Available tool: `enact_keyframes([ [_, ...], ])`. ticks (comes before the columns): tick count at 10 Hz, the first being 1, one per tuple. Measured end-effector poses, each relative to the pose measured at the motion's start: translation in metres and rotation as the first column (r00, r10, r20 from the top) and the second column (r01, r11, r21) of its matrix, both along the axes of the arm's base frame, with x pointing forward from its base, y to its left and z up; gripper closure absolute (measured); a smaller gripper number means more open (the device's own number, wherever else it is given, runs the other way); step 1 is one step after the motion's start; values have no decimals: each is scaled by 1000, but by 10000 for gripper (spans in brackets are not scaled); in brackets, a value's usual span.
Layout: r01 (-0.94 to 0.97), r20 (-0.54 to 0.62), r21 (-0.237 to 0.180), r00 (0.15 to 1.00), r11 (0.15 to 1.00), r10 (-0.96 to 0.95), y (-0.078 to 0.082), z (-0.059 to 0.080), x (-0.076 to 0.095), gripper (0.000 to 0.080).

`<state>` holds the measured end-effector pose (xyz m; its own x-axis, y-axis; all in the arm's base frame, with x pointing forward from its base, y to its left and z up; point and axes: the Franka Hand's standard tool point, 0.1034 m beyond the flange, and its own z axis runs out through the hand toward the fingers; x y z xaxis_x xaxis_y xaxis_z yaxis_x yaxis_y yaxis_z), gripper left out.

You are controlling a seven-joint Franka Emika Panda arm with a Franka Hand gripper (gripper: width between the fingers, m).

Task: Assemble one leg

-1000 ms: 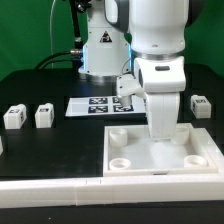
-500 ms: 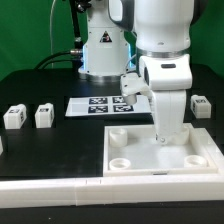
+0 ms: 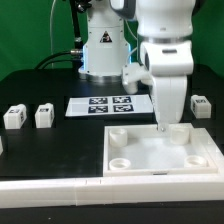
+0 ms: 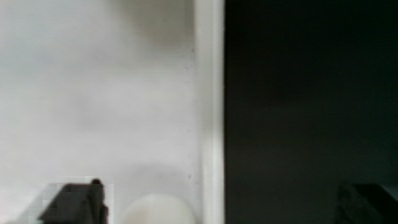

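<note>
Small white legs with black-and-white tags lie on the dark table: two at the exterior view's left [image 3: 13, 117] [image 3: 44, 115] and one at the right [image 3: 199, 105]. My gripper [image 3: 165, 127] hangs low over the far right corner of the large white square panel [image 3: 150, 152]. In the wrist view the gripper [image 4: 222, 205] is open and empty. One dark finger [image 4: 75, 203] is over the white panel and the other finger [image 4: 370, 200] is over the black table, so the jaws straddle the panel's edge [image 4: 206, 110]. A round corner socket [image 4: 155, 210] shows beside the first finger.
The marker board [image 3: 105, 105] lies behind the panel. A long white rail [image 3: 60, 186] runs along the front. The robot's base [image 3: 100, 50] stands at the back. The panel has round sockets at its corners [image 3: 120, 160].
The arm has moved slightly toward the exterior view's right and up. The legs and the panel have not moved.
</note>
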<state>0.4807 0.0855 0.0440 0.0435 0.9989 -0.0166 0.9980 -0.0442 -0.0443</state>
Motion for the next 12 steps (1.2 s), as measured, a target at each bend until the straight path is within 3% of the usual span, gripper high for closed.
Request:
enact_keyframes([
  [1, 17, 18, 1, 1000, 1000, -17, -4, 7, -5, 151],
  [4, 47, 11, 0, 999, 999, -47, -4, 4, -8, 151],
  [7, 271, 10, -3, 963, 963, -271, -4, 3, -9, 151],
  [9, 536, 2, 7, 844, 844, -536, -7, 2, -17, 151],
  [12, 856, -9, -16, 517, 517, -856, 12, 3, -37, 151],
])
